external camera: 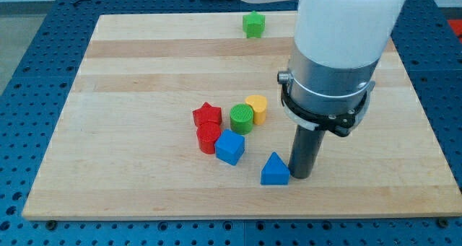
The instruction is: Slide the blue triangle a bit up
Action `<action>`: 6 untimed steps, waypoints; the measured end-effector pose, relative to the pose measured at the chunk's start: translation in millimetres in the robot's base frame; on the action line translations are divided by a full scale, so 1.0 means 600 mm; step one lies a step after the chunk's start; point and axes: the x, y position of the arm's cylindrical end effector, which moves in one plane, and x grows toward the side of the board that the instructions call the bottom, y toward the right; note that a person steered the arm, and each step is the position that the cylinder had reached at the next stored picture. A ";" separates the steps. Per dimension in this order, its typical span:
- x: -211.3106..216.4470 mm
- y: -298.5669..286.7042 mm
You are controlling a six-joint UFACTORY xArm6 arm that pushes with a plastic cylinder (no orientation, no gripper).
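**Blue triangle and rod tip before an upward push**

Blue, small and sharp-edged, the blue triangle [274,170] sits near the view's bottom edge of the pale wooden counter [130,66], right of centre. My tip [301,175] stands on the counter just beside the triangle's right flank, touching it or very nearly so; which of the two cannot be told. No pincer is fitted to this arm, so nothing opens, closes or holds; contact is by the rod's end alone.

Up and to the view's left lies a cluster: blue cube [230,146], red cylinder [208,138], red star [207,115], green cylinder [242,118] and yellow heart [256,110]. A green star-like block [253,24] stands alone near the view's top edge.

Handling, as judged: the triangle looks like rigid, light plastic with a flat base, likely to slide readily on smooth wood and not fragile. It cannot be gripped, only shoved. The sound contact is the middle of its lower face, from below; an off-centre push would probably spin it or let it slip off the rod. From its present side position the tip would push it left, towards the blue cube.
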 end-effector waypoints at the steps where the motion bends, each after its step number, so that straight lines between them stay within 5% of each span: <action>1: -0.015 -0.012; 3: -0.063 -0.026; 5: 0.070 0.052; 6: 0.074 0.052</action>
